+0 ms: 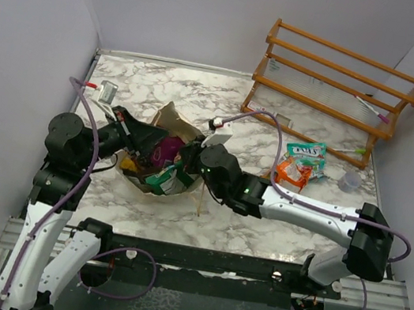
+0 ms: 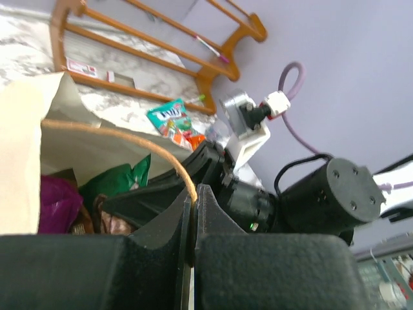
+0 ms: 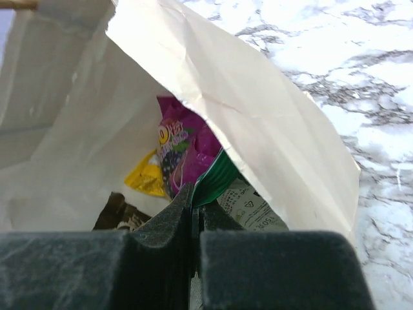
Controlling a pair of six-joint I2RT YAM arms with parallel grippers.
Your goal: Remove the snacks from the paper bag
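The cream paper bag [image 1: 166,120] stands upright mid-left, its mouth facing up. My left gripper [image 2: 192,194] is shut on the bag's brown cord handle [image 2: 116,134] and holds the mouth open. My right gripper [image 3: 193,201] is shut on the edge of the green bag [image 3: 218,181] at the mouth of the paper bag [image 3: 245,110]. Inside lie a magenta-purple packet [image 3: 177,152], a yellow packet [image 3: 145,177] and a dark brown packet [image 3: 119,213]. Two packets, a light-green one [image 1: 306,150] and an orange-red one [image 1: 294,170], lie on the table to the right.
An orange wooden rack [image 1: 327,88] stands at the back right. A clear plastic cup [image 1: 352,181] sits near the right wall. Grey walls close in on both sides of the marble table [image 1: 224,102].
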